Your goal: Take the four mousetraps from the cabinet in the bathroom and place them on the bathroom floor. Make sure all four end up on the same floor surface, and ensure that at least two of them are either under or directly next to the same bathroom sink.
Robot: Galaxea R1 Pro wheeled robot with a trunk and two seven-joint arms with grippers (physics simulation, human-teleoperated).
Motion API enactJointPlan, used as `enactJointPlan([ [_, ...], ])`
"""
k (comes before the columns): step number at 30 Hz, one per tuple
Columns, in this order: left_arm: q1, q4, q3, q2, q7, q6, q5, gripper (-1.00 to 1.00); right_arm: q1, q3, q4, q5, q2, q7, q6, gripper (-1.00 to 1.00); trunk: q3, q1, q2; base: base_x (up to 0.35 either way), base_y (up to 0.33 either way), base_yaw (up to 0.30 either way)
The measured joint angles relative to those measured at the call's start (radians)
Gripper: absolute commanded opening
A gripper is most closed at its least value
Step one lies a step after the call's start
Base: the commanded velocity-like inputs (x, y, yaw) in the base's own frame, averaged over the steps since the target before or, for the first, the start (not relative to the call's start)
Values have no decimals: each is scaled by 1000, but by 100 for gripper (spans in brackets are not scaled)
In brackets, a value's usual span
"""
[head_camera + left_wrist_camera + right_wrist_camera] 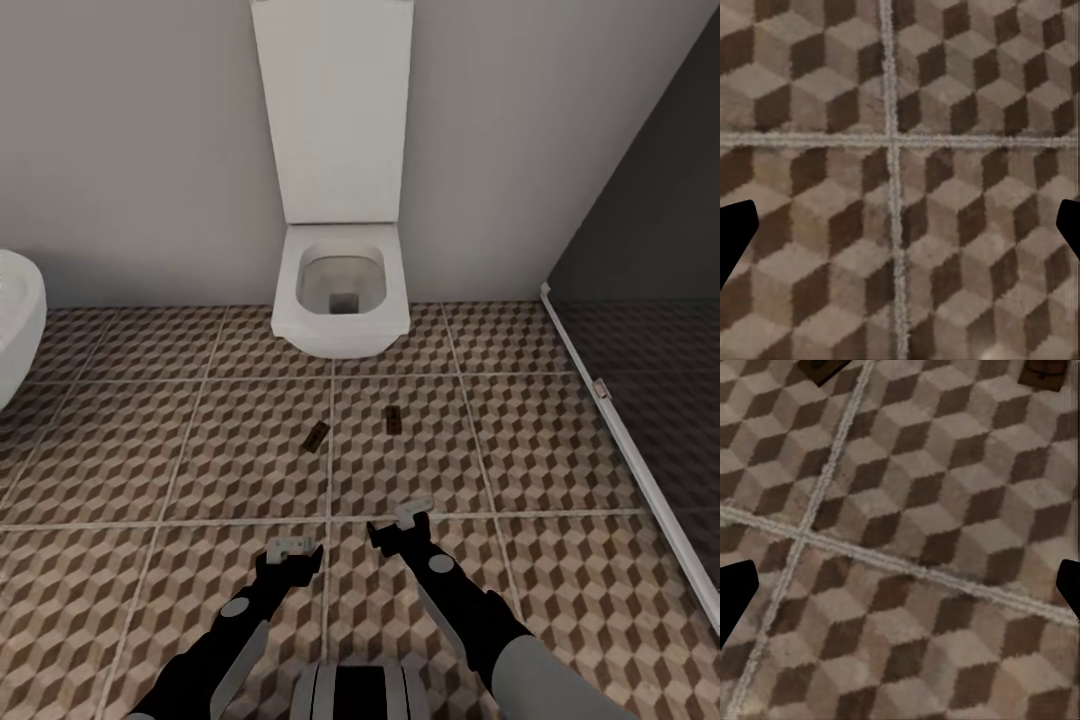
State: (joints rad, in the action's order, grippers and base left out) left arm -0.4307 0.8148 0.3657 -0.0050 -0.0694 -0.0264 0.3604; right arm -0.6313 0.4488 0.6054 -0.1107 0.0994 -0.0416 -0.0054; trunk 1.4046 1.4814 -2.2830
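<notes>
With both grippers' fingers spread wide and empty, two mousetraps (pixel 316 435) (pixel 394 419) are lying at 12 o'clock beside the toilet (pixel 342 300), risking non-compliance with the sink requirement.

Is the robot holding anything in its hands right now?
No. Both the left gripper and right gripper are open and empty; two mousetraps lie on the bathroom floor.

Two mousetraps (pixel 315 435) (pixel 394 419) are too small for detail; both (pixel 825 369) (pixel 1044 373) are cut off at the right wrist view's edge.
</notes>
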Motion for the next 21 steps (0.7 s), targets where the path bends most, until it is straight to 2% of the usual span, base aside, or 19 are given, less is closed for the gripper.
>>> enactJointPlan([
  [5,0,1,0,5,0,0,1,100,0,0,-1,0,-13,1,0,100,-16,-19,35,0,0,0],
  [8,0,0,0,13,0,0,2,100,0,0,-1,-1,-34,3,-1,100,-25,-31,56,0,0,0],
  [10,0,0,-1,21,0,0,0,100,0,1,-1,-1,-47,20,-1,100,-31,-38,70,0,0,0],
  [15,0,0,0,33,0,1,-1,100,1,2,-1,2,-74,116,-9,100,-47,-58,105,0,0,0],
  [21,1,0,0,50,0,1,-2,100,3,-2,-3,1,-117,157,-44,100,-66,-81,147,0,0,0],
])
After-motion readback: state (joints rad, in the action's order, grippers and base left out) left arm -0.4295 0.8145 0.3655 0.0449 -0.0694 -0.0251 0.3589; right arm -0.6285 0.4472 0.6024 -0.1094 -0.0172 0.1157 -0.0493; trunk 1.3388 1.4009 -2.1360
